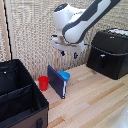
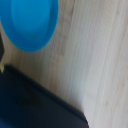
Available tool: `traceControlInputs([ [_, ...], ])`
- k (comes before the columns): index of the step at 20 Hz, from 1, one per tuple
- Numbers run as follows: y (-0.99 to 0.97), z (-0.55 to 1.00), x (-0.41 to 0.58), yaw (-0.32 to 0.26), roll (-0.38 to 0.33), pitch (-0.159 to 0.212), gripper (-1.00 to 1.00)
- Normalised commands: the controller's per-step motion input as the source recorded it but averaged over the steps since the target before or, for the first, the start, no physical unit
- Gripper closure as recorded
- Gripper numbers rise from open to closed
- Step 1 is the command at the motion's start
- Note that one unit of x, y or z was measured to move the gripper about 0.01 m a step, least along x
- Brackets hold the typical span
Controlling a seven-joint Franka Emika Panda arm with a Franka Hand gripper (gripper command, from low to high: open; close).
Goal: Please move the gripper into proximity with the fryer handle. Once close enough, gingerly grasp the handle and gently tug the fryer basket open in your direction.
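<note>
My white gripper [image 1: 69, 54] hangs high above the wooden table [image 1: 95, 100], its two blue-tipped fingers spread apart and empty. The black boxy fryer [image 1: 111, 52] stands at the exterior view's right, well apart from the gripper. Its glossy fryer basket [image 1: 102, 62] forms the front face and sits flush with the body. The small black fryer handle [image 1: 103, 56] juts from that face. The wrist view shows neither the fryer nor my fingers, only the table [image 2: 95, 60], the blue bowl and the dark blue board below.
A blue bowl [image 1: 64, 76] [image 2: 30, 22] and an upright dark blue board [image 1: 56, 81] [image 2: 35, 105] sit below the gripper. A red cup [image 1: 43, 82] stands beside them. A large black divided fabric case [image 1: 20, 95] fills the exterior view's lower left.
</note>
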Motion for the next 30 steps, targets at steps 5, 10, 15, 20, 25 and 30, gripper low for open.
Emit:
traceControlInputs([
  [5,-0.15,-0.11,-0.056,-0.035,-0.373,-0.152,-1.00],
  [10,-0.23,-0.41,-0.053,-0.001,-0.317,-0.069,-1.00],
  [15,-0.35,-0.44,-0.040,0.000,-0.224,-0.031,-1.00],
  [20,-0.41,-0.37,-0.033,0.000,-0.168,-0.056,-1.00],
  [25,-0.47,-0.30,-0.124,0.024,-0.107,-0.109,-1.00],
  [30,-0.53,-0.26,-0.204,0.027,-0.093,-0.121,-1.00],
])
